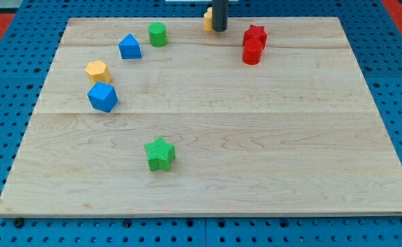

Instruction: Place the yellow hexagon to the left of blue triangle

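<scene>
Near to far: green star (160,154) is closest to the view's bottom and well below the tip (219,29). Next come the blue cube (103,97) and, just above it, the yellow hexagon (98,71), both far to the view's left of the tip and lower. The blue triangle (129,46) is up and right of the hexagon. So the hexagon is already a bit left of it, just lower. It probably needs a nudge up the counter (269,137), from below.

Red cylinder (252,53) and red star (254,34) are just right of the tip, the green cylinder (158,33) is to its left, and another yellow block (207,18) is half hidden right beside it.

Count: two each of green, blue, red and yellow. There's no pincer, just a rod, so nothing opens or closes.
</scene>
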`<act>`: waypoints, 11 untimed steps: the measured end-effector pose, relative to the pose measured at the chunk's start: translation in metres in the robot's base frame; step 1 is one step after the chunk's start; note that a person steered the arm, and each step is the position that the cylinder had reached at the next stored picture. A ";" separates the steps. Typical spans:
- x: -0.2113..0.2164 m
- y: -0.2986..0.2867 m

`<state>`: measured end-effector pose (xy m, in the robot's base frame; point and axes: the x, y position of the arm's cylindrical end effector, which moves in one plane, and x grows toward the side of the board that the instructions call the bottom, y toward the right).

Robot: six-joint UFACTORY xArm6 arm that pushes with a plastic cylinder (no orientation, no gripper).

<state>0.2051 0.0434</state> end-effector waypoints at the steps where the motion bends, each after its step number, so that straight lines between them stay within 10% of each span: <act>1: -0.012 0.010; 4: 0.076 -0.012; 6: 0.129 -0.211; 9: 0.197 -0.246; 11: 0.120 -0.304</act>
